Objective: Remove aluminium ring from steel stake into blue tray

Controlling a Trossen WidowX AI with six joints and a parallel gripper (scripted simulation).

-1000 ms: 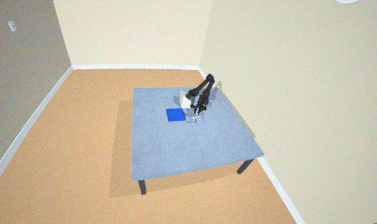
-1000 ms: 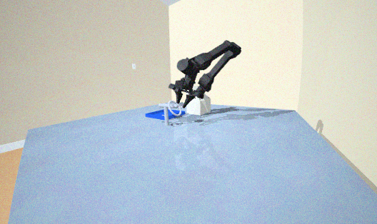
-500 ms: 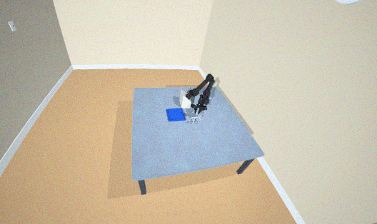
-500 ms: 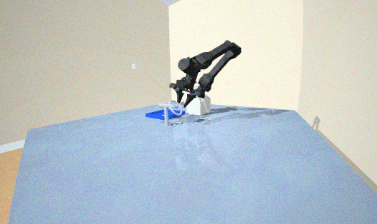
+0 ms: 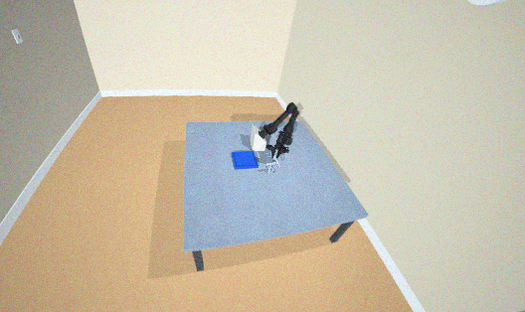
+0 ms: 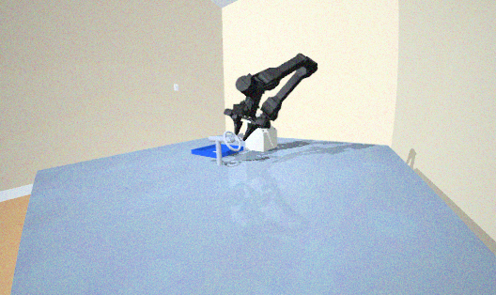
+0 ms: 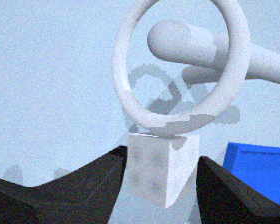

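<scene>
Your top view looks steeply down from high, far off; exterior faces the arm across the tabletop. Wrist view, close-in, shares the blue tray with both.

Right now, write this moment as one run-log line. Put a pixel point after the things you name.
end effector (image 5: 272, 153) (image 6: 240, 136) (image 7: 163, 159): shut on tab (image 7: 149, 167) | ring (image 5: 274, 157) (image 6: 240, 145) (image 7: 118, 60): tilted, above table | cross-bar (image 5: 272, 164) (image 6: 214, 138) (image 7: 183, 42) through ring: cannot tell | tray (image 5: 245, 160) (image 6: 204, 151) (image 7: 261, 172): ring outside

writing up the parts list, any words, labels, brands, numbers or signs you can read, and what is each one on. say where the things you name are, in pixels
There are none to read.
The blue tray (image 5: 245, 160) (image 6: 207, 151) (image 7: 256, 172), ring (image 6: 225, 142) (image 7: 119, 65) and its tab (image 7: 148, 167) show no lettering.
The black arm (image 5: 279, 120) (image 6: 273, 76) is too small and grainy to rule out fine print.
</scene>
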